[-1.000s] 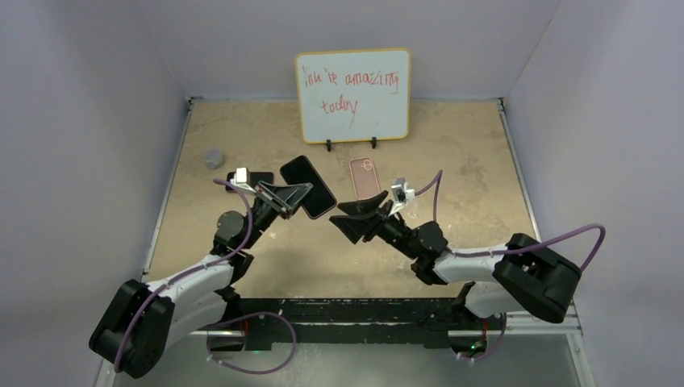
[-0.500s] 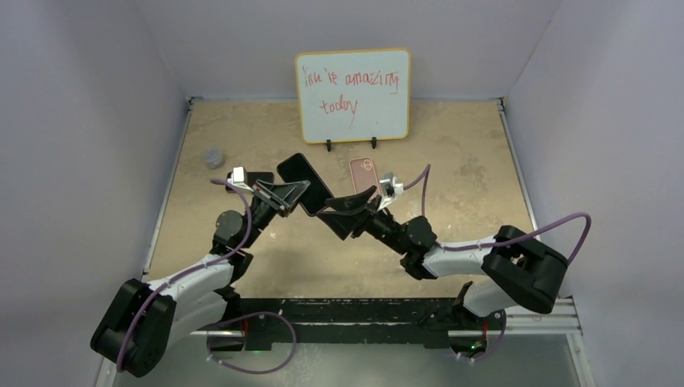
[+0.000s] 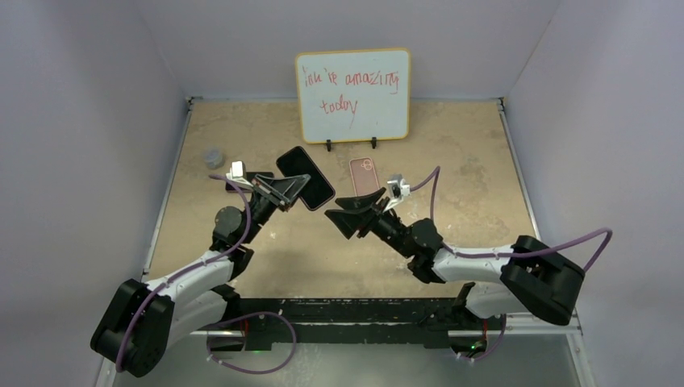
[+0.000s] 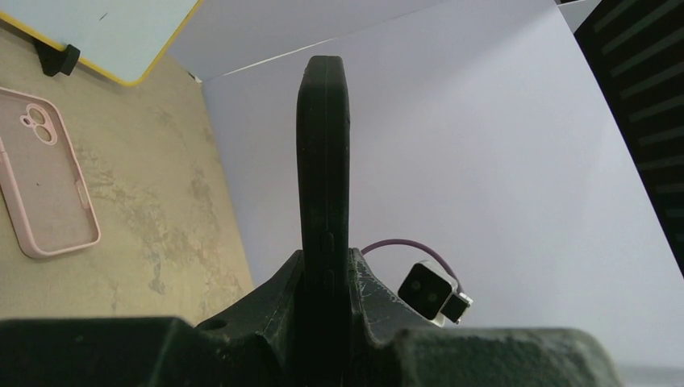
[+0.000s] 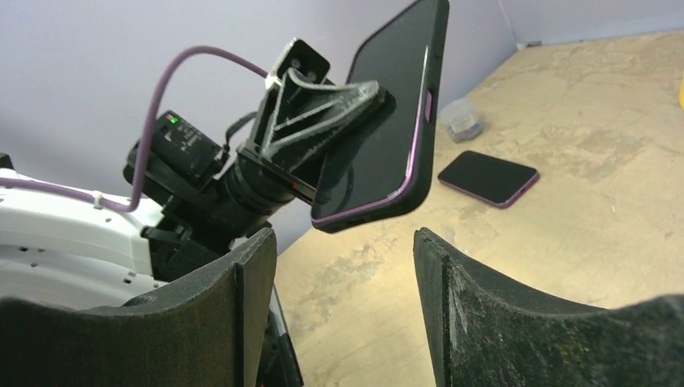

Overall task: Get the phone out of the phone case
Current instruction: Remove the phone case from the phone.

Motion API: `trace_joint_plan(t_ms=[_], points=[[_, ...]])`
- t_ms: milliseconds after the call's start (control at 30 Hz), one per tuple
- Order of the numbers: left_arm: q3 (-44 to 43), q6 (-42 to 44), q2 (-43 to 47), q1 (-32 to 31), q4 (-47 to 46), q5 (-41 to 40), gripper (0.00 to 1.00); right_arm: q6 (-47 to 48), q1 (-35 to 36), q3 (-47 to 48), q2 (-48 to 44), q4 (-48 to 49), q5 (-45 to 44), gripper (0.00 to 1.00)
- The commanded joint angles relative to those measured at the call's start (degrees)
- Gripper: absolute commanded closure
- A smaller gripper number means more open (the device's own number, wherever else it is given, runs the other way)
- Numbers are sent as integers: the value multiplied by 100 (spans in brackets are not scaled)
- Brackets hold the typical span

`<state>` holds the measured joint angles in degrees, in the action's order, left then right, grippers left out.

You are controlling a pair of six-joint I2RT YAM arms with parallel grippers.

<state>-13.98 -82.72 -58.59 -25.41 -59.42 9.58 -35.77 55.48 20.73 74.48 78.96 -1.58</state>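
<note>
My left gripper (image 3: 292, 190) is shut on a phone in a black phone case (image 3: 306, 177) and holds it up off the table. The left wrist view shows it edge-on (image 4: 324, 161), clamped between the fingers (image 4: 379, 290). From the right wrist the dark screen and a purple rim inside the black case (image 5: 387, 121) show. My right gripper (image 3: 337, 223) stands open just right of the phone, apart from it, with nothing between its fingers (image 5: 258, 282).
An empty pink case (image 3: 364, 177) lies flat behind the right gripper. A second dark phone (image 5: 488, 177) lies on the table under the left arm. A small grey cup (image 3: 213, 156) stands at far left. A whiteboard (image 3: 352, 95) stands at the back.
The right gripper reached in toward the held phone, then drew back a little to the right, its jaws staying open. The left gripper held the phone almost still.
</note>
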Motion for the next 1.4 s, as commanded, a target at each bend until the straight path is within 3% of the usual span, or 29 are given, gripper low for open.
trace_joint_plan(t_ms=[0, 267, 767, 1133, 1367], points=[[-325, -5, 63, 45, -655, -53, 100, -13, 111, 179, 217, 81, 24, 35], [-344, -124, 47, 45, -761, 42, 100, -145, 267, 556, 847, 698, 129, 35], [-322, -287, 42, 45, -817, 186, 100, -11, 287, 1010, 1357, 859, 466, 41], [-266, -435, 20, 38, -899, 355, 100, 182, 283, 1003, 1336, 889, 273, 64], [-245, -554, 49, 29, -916, 518, 100, 674, 286, 908, 1184, 757, 174, 89]])
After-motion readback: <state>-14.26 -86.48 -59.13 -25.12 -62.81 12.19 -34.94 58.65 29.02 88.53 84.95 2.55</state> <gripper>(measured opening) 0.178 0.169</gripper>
